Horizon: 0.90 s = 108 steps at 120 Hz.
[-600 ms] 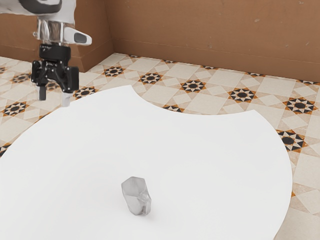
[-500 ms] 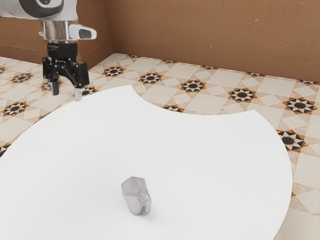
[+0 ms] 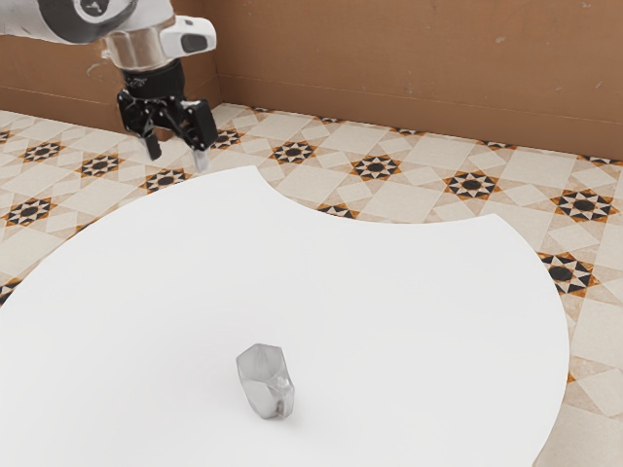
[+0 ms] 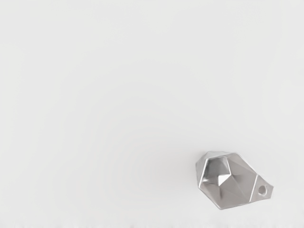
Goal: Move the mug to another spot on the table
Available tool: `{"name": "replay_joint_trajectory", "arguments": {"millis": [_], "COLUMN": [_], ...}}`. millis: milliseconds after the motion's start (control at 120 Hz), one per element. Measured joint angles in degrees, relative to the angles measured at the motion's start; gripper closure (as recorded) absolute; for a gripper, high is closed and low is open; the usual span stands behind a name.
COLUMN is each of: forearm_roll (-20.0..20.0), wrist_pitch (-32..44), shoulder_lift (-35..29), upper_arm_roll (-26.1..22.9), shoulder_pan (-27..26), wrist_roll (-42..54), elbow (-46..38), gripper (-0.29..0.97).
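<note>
Mug (image 3: pixel 265 381), faceted and probably slick, is pictured well apart from the gripper (image 3: pixel 176 151), spread wide, empty; opposite flat sides are favoured.

A faceted grey mug (image 3: pixel 265 380) (image 4: pixel 231 180) stands on the white table (image 3: pixel 389 311).

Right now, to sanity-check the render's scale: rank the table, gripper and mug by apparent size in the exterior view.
1. table, by far
2. gripper, looks slightly bigger than the mug, though farther from the camera, so unsure
3. mug
</note>
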Motion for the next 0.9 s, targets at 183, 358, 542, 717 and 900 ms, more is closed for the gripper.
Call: {"name": "replay_joint_trajectory", "arguments": {"millis": [183, 358, 542, 717, 900], "forearm_roll": [-4.91, -13.96, -26.64, -37.98, -47.88], "wrist_pitch": [6.3, 11.5, 12.74, 13.97, 18.15], "shoulder_lift": [-10.23, -19.69, -26.9, -35.15, -38.87], "upper_arm_roll": [-11.84, -33.1, -49.3, -59.92, -66.2], "shoulder_pan": [12.45, 32.23, 45.64, 52.43, 54.96], "wrist_roll": [-8.67, -17.61, -26.05, -32.46, -38.91], "elbow": [-17.92, -25.52, -26.27, -28.98, -34.22], "gripper": [0.0, 0.0, 0.0, 0.01, 0.0]}}
